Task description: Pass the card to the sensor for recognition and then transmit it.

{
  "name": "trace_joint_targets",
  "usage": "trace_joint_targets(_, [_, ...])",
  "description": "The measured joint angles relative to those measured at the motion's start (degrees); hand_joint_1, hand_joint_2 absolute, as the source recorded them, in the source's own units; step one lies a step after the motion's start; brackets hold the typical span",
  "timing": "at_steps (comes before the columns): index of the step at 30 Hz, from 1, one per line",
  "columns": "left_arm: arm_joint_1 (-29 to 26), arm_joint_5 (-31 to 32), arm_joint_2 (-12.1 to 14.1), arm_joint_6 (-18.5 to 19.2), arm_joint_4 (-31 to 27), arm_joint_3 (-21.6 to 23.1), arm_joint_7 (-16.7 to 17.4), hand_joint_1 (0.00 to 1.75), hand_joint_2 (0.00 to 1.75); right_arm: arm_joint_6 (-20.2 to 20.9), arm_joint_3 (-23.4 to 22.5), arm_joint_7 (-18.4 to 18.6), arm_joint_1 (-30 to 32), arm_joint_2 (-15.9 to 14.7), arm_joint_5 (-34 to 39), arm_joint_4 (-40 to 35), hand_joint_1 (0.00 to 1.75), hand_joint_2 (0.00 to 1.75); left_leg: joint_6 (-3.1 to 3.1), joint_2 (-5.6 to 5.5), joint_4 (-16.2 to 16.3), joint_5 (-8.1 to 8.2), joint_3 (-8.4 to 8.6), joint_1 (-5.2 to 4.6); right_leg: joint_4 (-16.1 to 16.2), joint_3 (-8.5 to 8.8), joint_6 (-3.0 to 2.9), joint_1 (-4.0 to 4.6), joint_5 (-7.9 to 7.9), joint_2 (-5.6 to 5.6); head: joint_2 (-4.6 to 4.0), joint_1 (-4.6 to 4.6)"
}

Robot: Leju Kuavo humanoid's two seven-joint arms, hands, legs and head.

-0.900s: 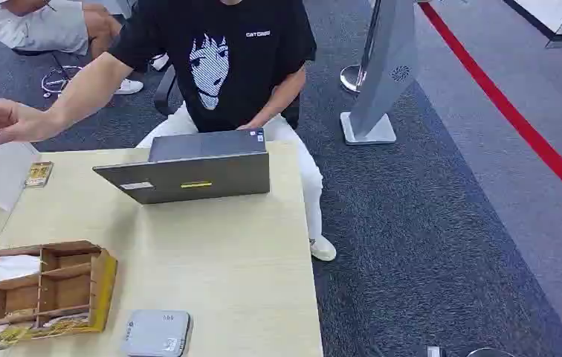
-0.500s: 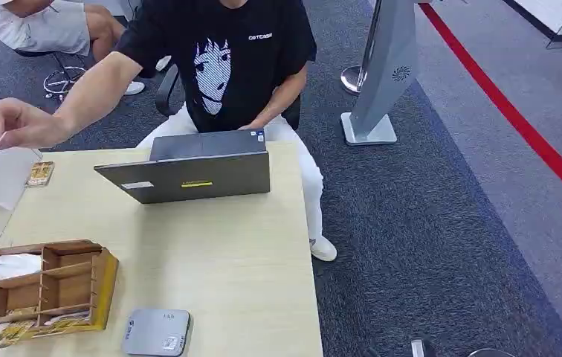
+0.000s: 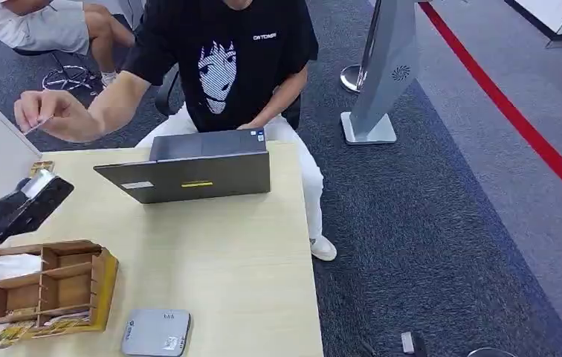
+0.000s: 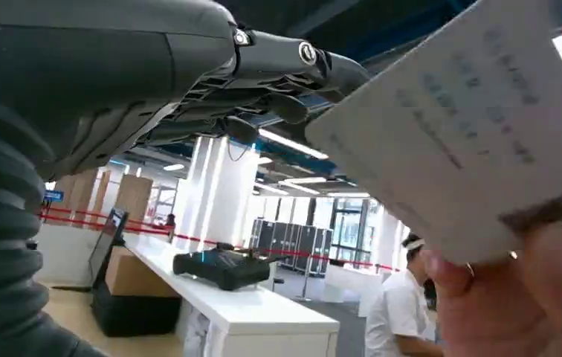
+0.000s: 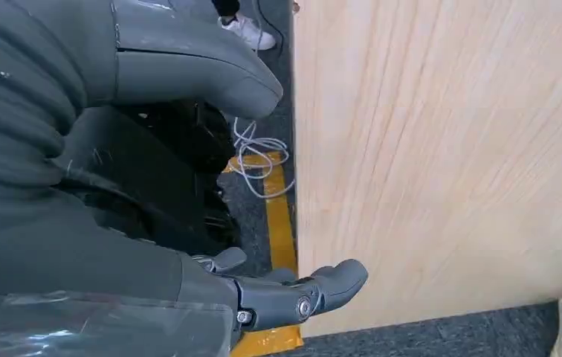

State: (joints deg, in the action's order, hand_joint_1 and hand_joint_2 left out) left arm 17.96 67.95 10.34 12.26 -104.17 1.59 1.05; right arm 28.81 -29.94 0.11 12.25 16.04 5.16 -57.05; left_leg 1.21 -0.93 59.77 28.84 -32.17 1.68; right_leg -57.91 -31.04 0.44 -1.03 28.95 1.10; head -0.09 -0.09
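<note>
The card (image 4: 471,141), white with faint grey print, is pinched at its lower edge by a person's hand (image 4: 516,297), not by the robot. In the wrist view it sits just beyond the tips of the left hand (image 4: 263,97), whose dark fingers (image 4: 315,63) reach toward the card's near corner; contact cannot be confirmed. From the head view the same card (image 3: 38,125) shows as a thin sliver in the person's hand (image 3: 51,115), raised above and beyond the left hand (image 3: 29,204), apart from it. The left hand is released, fingers extended, holding nothing.

Below the left hand on the worktop (image 3: 226,253) stands a wooden compartment box (image 3: 47,286) with white and yellow items in its slots. Further toward the robot from that hand lies the grey sensor unit (image 3: 157,333), flat near the worktop edge. Across the worktop from the hand sits a grey laptop (image 3: 189,171), lid toward the robot, with the seated person (image 3: 222,67) in a black printed shirt behind it.

The right hand (image 5: 211,245) hangs beside the worktop's wooden side panel (image 5: 441,149), fingers loosely spread, released, grasping nothing. A yellow floor stripe (image 5: 278,223) and a white cable (image 5: 259,152) lie beneath it.
</note>
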Motion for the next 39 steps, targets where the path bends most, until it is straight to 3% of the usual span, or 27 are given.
trace_joint_targets(7, [0.94, -0.33, 1.07, 0.29, 2.49, 0.72, 0.11, 0.00, 1.75, -0.09, 0.00, 0.07, -0.11, -0.02, 0.02, 0.39, 0.00, 1.75, 0.00, 0.00, 0.00, 0.00, -0.06, 0.00, 0.01, -0.07, 0.00, 0.00, 0.00, -0.01, 0.00, 0.00])
trace_joint_targets(8, [0.95, -0.33, 1.14, 0.31, 2.65, 0.77, 0.13, 0.09, 1.75, -0.09, 0.00, 0.09, -0.12, -0.02, 0.02, 0.42, 0.00, 1.75, 0.00, 0.00, 0.00, 0.00, -0.07, 0.00, 0.01, -0.08, 0.00, 0.00, 0.00, -0.01, 0.00, -0.02])
trace_joint_targets(9, [0.96, -0.35, 1.14, 0.29, 2.78, 0.77, 0.13, 1.75, 1.75, -0.09, 0.00, 0.11, -0.13, -0.02, 0.04, 0.44, 0.00, 1.75, 0.00, 0.00, 0.00, 0.00, -0.07, 0.00, 0.00, -0.08, 0.00, 0.00, 0.00, -0.01, 0.00, -0.02])
trace_joint_targets(25, [0.96, -2.38, -0.57, -2.78, 2.26, -0.31, -0.74, 1.75, 1.75, -0.17, 0.17, 1.16, -0.13, -0.02, 1.01, 0.37, 0.00, 1.75, 0.00, 0.00, 0.01, 0.00, -0.19, 0.00, 0.00, -0.16, 0.00, 0.00, -0.01, -0.01, 0.00, -0.02])
trace_joint_targets(39, [1.06, -2.40, -1.55, -3.12, 1.34, -1.24, -0.77, 1.75, 1.75, -0.17, 0.46, 1.16, -0.15, -0.02, 1.01, 0.22, 0.00, 1.75, -0.01, -0.01, 0.01, -0.03, -0.19, 0.00, 0.00, -0.15, 0.01, 0.00, -0.02, -0.02, 0.00, -0.02])
